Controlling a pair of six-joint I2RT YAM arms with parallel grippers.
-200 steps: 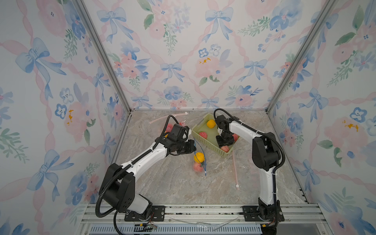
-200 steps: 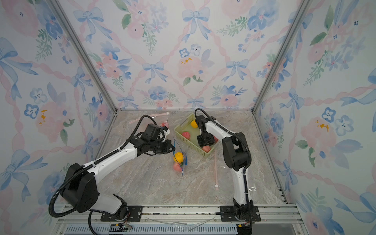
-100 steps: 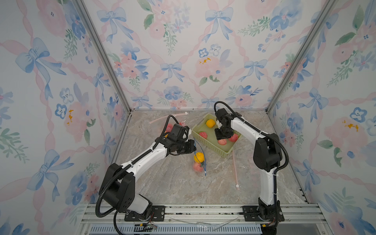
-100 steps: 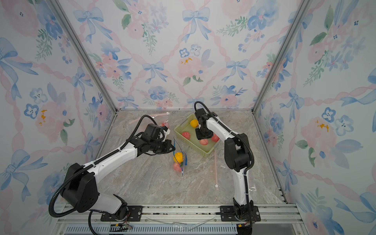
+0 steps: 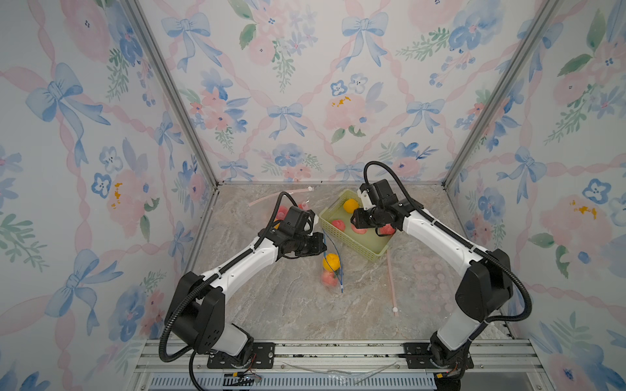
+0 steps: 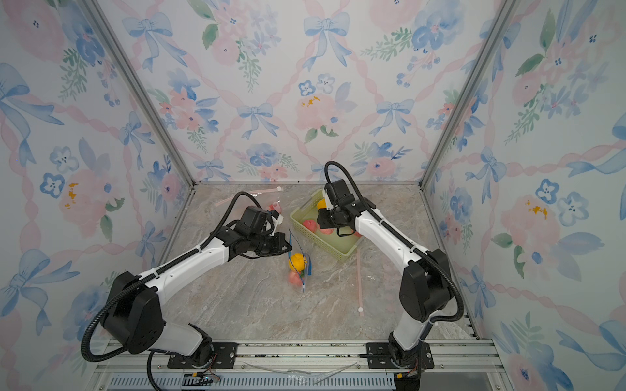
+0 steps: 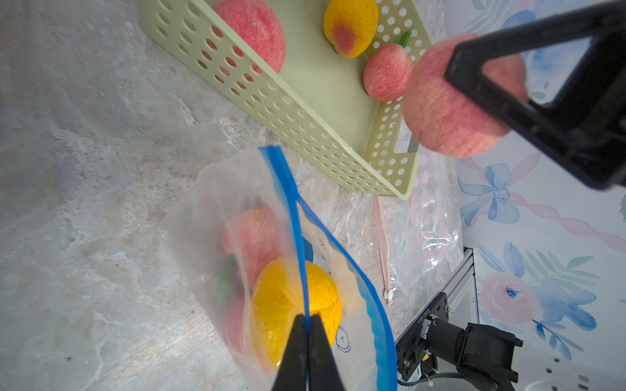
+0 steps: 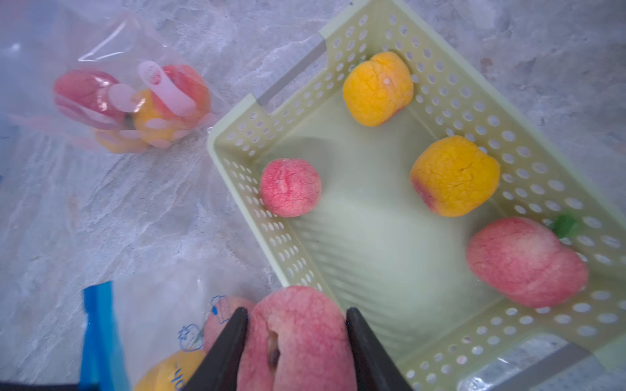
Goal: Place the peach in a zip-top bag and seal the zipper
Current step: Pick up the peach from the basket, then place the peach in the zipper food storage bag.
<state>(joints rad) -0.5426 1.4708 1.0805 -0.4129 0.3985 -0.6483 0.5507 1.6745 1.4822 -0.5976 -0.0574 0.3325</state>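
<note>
Over on the left, the left gripper [image 7: 307,318] is pinched tight on the blue zipper band [image 7: 290,216] of the zip-top bag [image 7: 210,203], holding one lip up so the mouth gapes. It's thin, clear, limp film, likely slippery, so that stiffer band looks like the right place to hold. Inside sit a yellow fruit [image 7: 271,304] and two pink ones [image 7: 257,237]. Moving across the mottled marble tabletop [image 7: 84,152], there's the pale green perforated basket [image 7: 305,111], rigid plastic with more fruit in it. And on the right, the peach [image 8: 298,338] is in the air above the basket's edge near the bag, clamped across its round middle by the right gripper [image 8: 296,309]. Its matte, crackled pink skin suggests a light, squashy foam that should tolerate a firm squeeze.
</note>
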